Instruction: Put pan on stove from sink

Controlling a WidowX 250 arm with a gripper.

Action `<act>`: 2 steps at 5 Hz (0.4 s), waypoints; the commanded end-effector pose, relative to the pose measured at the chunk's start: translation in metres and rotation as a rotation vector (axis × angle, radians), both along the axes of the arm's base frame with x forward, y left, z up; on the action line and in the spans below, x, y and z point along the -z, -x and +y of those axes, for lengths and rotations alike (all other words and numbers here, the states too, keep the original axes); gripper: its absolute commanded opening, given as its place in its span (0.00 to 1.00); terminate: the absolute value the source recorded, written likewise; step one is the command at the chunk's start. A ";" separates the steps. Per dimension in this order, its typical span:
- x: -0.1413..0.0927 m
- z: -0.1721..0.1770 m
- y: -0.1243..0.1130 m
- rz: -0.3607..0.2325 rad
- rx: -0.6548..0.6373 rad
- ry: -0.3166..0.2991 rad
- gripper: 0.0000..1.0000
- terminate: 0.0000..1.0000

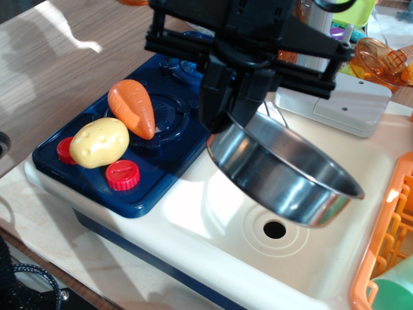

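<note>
My black gripper is shut on the near-left rim of the shiny steel pan. It holds the pan tilted in the air above the cream-white sink, whose drain hole shows beneath. The pan's left edge hangs at the border between sink and dark blue stove. On the stove lie an orange toy carrot on the near burner and a yellow toy potato by two red knobs. The far burner is mostly hidden behind my arm.
An orange dish rack stands at the right edge with a green thing in it. The grey faucet base sits behind the sink. An orange transparent container is at the back right. A wooden tabletop lies to the left.
</note>
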State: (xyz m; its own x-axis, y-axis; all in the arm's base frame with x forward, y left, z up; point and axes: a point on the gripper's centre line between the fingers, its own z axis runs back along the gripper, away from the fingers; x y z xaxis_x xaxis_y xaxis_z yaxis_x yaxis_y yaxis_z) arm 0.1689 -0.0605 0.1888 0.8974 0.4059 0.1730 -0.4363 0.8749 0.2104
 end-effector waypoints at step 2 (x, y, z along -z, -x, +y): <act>-0.023 0.037 -0.025 -0.212 0.121 -0.103 0.00 0.00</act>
